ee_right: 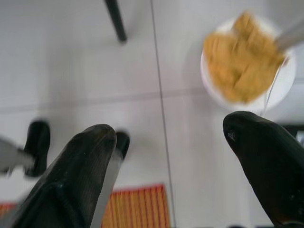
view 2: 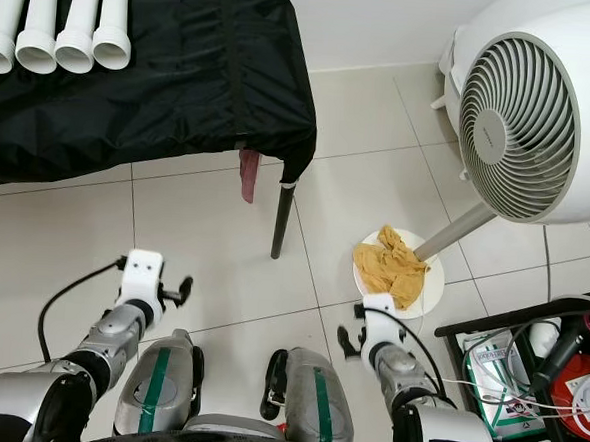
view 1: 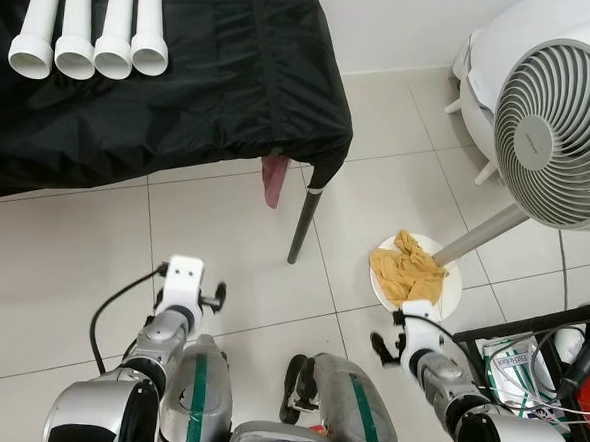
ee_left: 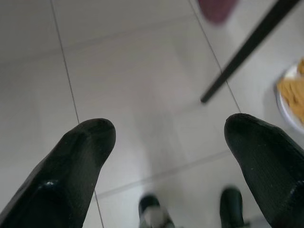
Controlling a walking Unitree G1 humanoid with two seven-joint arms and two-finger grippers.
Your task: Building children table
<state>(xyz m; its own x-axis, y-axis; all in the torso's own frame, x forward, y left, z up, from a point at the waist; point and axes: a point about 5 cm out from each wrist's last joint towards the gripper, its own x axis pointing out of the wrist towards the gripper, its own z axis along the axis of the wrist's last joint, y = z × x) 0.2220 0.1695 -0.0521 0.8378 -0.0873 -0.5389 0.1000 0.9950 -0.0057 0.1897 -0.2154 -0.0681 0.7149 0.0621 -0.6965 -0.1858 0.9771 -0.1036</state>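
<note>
I have both arms hanging low over the pale tiled floor, both grippers moving. The left gripper has its fingers spread wide with nothing between them, and the right gripper is equally wide and empty. The parts I judge to be for the children's table, four white plastic tubes, lie side by side at about eleven o'clock on the table draped in black cloth, open ends toward me, probably laid out for easy pickup. At two o'clock stands a large white pedestal fan, a crumpled yellow rag lying on its round base. No assembly has begun, I'd say.
</note>
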